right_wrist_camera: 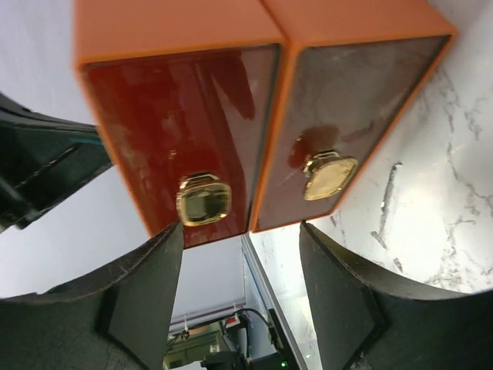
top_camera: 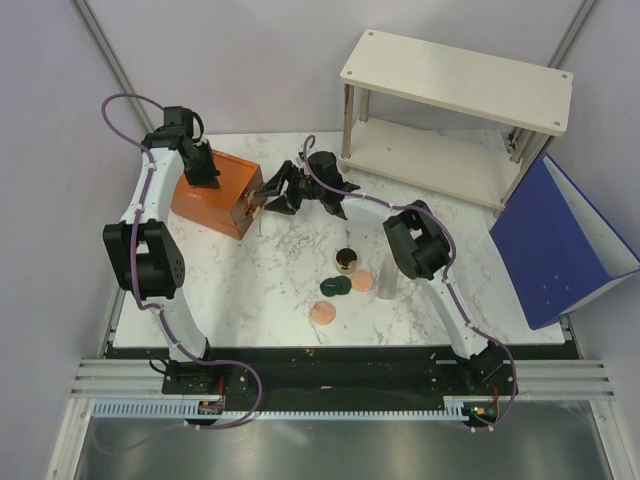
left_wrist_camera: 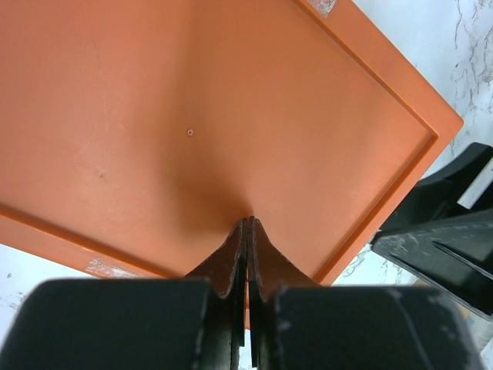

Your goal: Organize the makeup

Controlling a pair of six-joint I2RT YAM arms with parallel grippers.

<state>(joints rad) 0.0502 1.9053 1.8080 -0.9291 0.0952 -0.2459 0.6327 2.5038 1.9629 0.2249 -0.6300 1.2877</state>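
Spread wide, the black right end effector (right_wrist_camera: 239, 231) faces two gold knobs (right_wrist_camera: 204, 199) on the glossy orange-brown drawer box (top_camera: 215, 192). Left end effector (left_wrist_camera: 248, 225), fingers pressed together, touches the box's flat top. Clustered on the white marble desk (top_camera: 270, 285), right of the box, sit a gold-lidded round jar (top_camera: 347, 262), dark green compact (top_camera: 334, 287), peach-pink discs (top_camera: 323, 313) and clear tube (top_camera: 385, 283).

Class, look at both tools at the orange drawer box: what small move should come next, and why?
Probably ease the right tool forward and close it on a gold knob. Its jaws stand open just short of the drawer fronts, while the left tool, shut, rests on top of the drawer box.
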